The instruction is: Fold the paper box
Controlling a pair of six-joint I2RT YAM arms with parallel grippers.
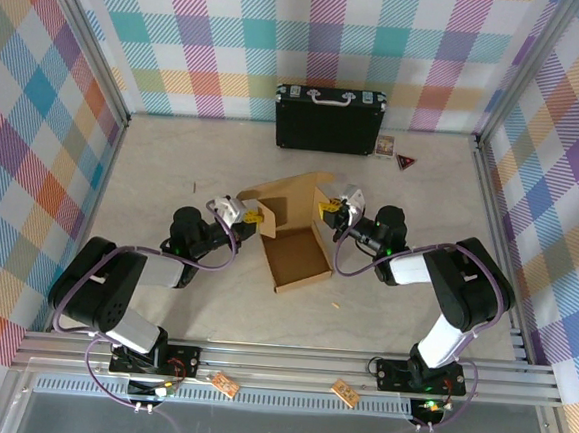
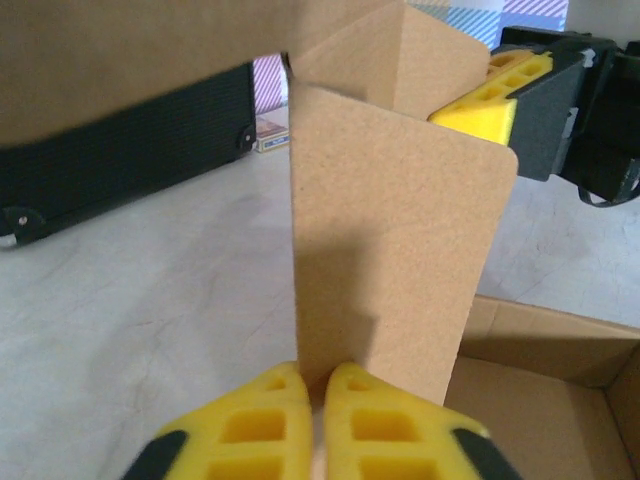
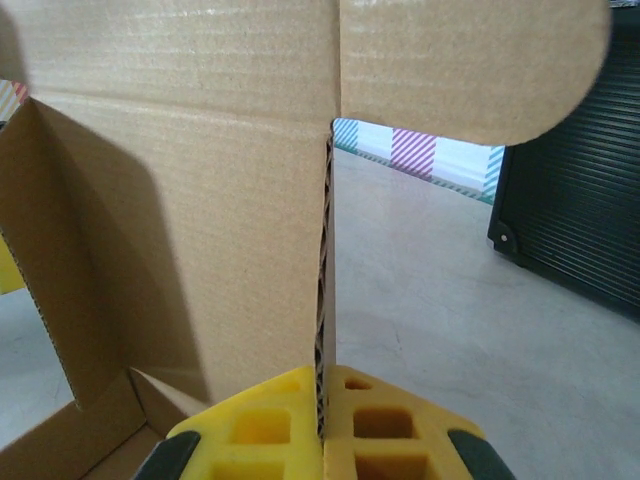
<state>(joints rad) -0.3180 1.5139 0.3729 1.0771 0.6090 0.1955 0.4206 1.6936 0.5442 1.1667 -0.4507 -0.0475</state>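
Observation:
The paper box [image 1: 296, 260] is brown corrugated cardboard in the middle of the table, its shallow tray open and its lid panel and flaps standing up behind. My left gripper [image 1: 252, 217] is shut on the edge of an upright side flap [image 2: 390, 270], which its yellow fingertips [image 2: 270, 400] pinch at the base. From the other side, my right gripper [image 1: 327, 211] is shut on the opposite flap [image 3: 200, 200], whose corrugated edge is squeezed between its fingers [image 3: 390, 410]. In the left wrist view the right gripper's yellow finger [image 2: 490, 100] shows behind the cardboard.
A black hard case [image 1: 329, 119] with a silver handle stands at the back wall, with a small card box [image 1: 384, 146] and a dark triangular piece [image 1: 405, 162] to its right. Plaid walls and aluminium rails [image 1: 288, 362] enclose the table.

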